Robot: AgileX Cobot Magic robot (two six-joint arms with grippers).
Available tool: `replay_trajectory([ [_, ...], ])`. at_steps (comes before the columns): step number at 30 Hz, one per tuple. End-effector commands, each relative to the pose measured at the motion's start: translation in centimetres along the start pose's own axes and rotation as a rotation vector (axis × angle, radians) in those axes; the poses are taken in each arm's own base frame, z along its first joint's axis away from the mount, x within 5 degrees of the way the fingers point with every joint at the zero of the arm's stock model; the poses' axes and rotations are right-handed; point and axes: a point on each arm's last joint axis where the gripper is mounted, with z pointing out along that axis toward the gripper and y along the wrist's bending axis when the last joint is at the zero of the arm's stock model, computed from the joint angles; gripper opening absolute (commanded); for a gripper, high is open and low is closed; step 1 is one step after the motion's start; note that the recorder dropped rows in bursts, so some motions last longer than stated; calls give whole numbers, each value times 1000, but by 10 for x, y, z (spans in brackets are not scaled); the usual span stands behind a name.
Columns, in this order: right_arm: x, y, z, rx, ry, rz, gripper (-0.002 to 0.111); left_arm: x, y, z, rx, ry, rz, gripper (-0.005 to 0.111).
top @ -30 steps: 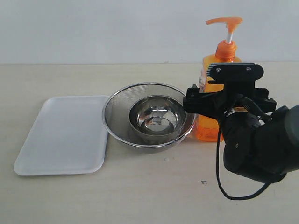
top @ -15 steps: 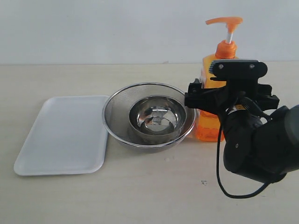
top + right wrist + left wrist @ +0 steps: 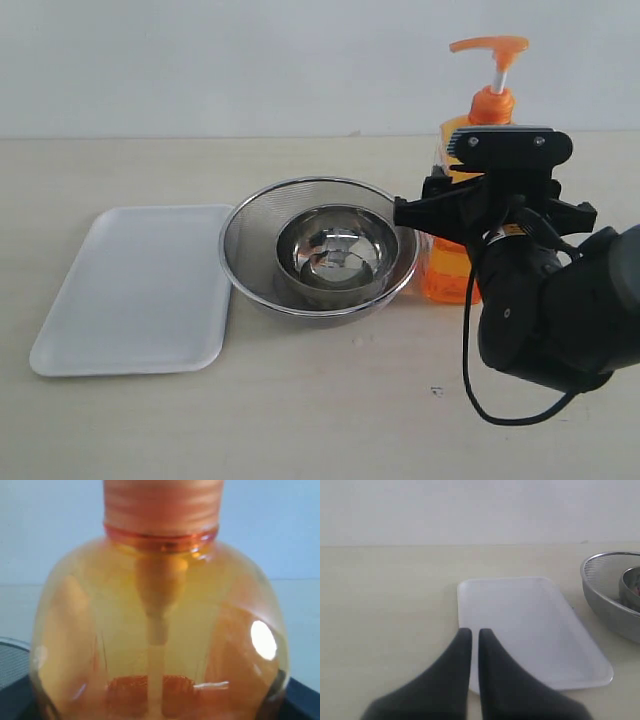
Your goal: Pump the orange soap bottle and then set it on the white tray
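The orange soap bottle (image 3: 446, 273) stands upright on the table at the right, its orange pump head (image 3: 488, 45) raised on the white stem. My right gripper (image 3: 495, 213) sits around the bottle's body, one finger on each side. In the right wrist view the translucent bottle (image 3: 160, 605) fills the frame, and the dark fingers (image 3: 302, 700) show at the lower corners. The white tray (image 3: 135, 285) lies flat at the left. My left gripper (image 3: 470, 632) is shut and holds nothing, hovering in front of the tray (image 3: 530, 625). It is out of the exterior view.
A round metal mesh strainer (image 3: 250, 250) with a steel bowl (image 3: 335, 250) inside it stands between the tray and the bottle, close to my right gripper's left finger. The strainer (image 3: 610, 595) also shows at the edge of the left wrist view. A pale wall rises behind the table.
My right gripper has shifted slightly up around the bottle. The bottle's pump head has moved a little to the right.
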Motion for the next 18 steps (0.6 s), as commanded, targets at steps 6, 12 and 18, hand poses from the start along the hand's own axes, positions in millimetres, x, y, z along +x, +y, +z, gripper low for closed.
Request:
replay_trajectory([
  [6,0,-2,0,12,-9,-70,5,1,0,0,0,1,-4,5],
  [12,0,-2,0,11,-6,-66,5,1,0,0,0,1,-4,5],
  [18,-2,0,0,-3,-35,-48,5,1,0,0,0,1,-4,5],
])
